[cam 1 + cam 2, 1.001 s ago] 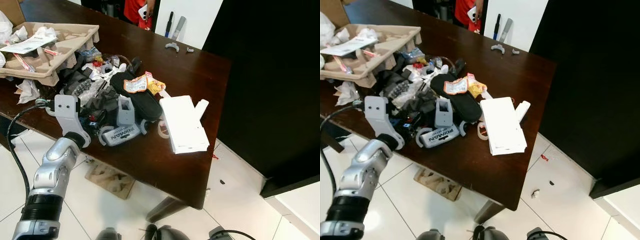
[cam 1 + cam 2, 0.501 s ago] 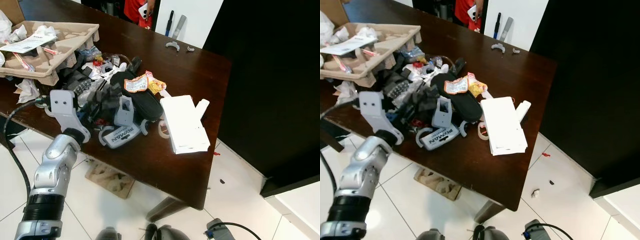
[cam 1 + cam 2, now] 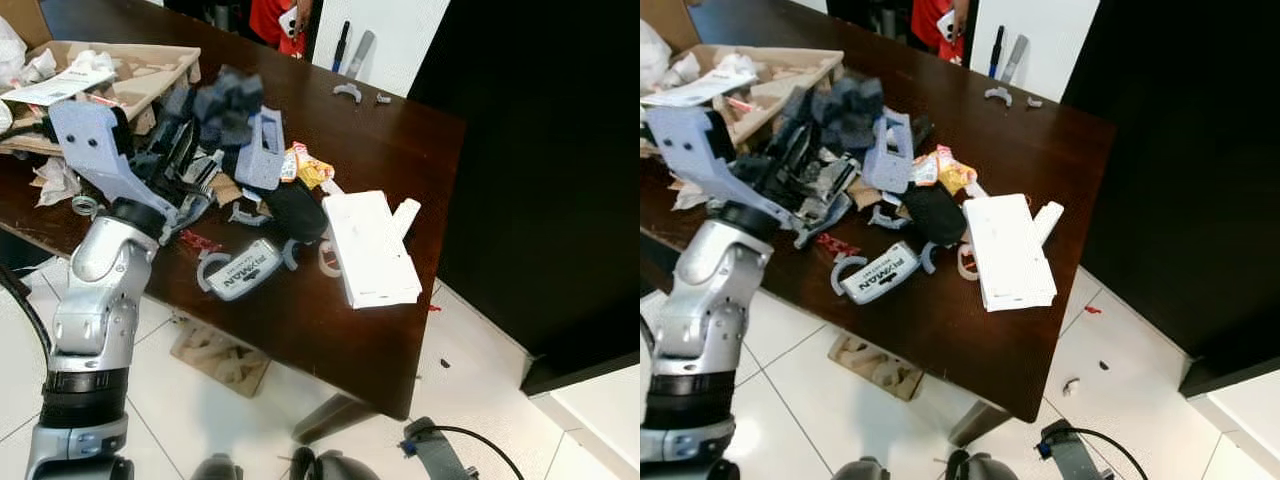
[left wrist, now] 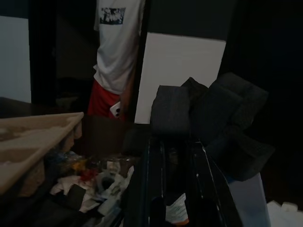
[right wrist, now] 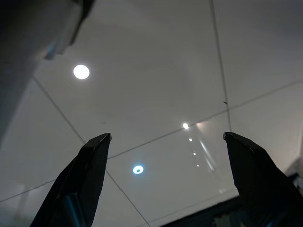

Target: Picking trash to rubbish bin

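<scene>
My left gripper (image 3: 205, 128) is raised over the trash pile on the dark wooden table (image 3: 390, 150). It is shut on a crumpled lump of dark grey foam (image 3: 228, 100), which also looms between the black fingers (image 4: 152, 179) in the left wrist view. A pale grey plastic piece (image 3: 262, 150) hangs just beside the foam, off the table; I cannot tell whether it is attached. My right gripper (image 5: 165, 142) hangs open over white floor tiles, holding nothing.
Mixed trash lies below: a grey tape dispenser (image 3: 240, 272), a black pouch (image 3: 297, 208), a snack wrapper (image 3: 300, 165). A white box (image 3: 370, 245) sits to the right, a cardboard tray (image 3: 150, 62) at far left. A person (image 3: 272, 15) stands beyond the table.
My left gripper has risen nearly straight up out of the pile, carrying the dark foam. The grey plastic piece came up with it.
</scene>
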Tool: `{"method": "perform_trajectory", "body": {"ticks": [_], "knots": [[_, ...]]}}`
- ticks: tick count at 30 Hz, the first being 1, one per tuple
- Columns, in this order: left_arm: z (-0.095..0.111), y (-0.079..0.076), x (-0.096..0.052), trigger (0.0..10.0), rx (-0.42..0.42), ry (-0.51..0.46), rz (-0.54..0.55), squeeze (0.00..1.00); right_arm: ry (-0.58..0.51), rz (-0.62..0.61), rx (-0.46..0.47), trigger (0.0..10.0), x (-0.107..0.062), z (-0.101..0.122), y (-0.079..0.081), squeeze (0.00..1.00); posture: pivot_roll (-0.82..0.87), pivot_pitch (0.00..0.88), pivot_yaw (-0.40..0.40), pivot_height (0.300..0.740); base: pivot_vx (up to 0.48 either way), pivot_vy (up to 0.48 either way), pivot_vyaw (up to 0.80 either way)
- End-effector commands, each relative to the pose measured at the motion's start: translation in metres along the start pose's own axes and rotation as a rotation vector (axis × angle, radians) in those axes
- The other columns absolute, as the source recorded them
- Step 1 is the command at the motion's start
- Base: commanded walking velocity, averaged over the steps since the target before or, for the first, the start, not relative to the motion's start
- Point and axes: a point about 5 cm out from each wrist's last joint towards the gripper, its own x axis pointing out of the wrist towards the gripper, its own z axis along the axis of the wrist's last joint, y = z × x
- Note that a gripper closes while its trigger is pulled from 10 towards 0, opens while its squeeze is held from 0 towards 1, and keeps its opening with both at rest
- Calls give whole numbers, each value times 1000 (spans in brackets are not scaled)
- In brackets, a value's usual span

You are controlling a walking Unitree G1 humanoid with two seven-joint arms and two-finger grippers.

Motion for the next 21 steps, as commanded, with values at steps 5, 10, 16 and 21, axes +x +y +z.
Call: {"method": "perform_trajectory", "body": {"ticks": [5,10,16,21], "knots": [[15,-1,-2,10000,81,6,-33,0,7,-120,135,10000,-3,-5,-24,0,194,125,-124,740,0,0,0],[19,-4,-4,10000,51,-4,-56,0,-54,-184,241,10000,-6,9,-41,0,199,122,-125,740,0,0,0],[17,-2,-7,10000,14,-2,-32,0,-162,-440,291,10000,-21,43,-92,0,204,122,-124,740,0,0,0],[22,0,-8,10000,-45,-37,-24,0,-196,-713,373,10000,-45,60,-142,0,211,122,-123,740,0,0,0]]}}
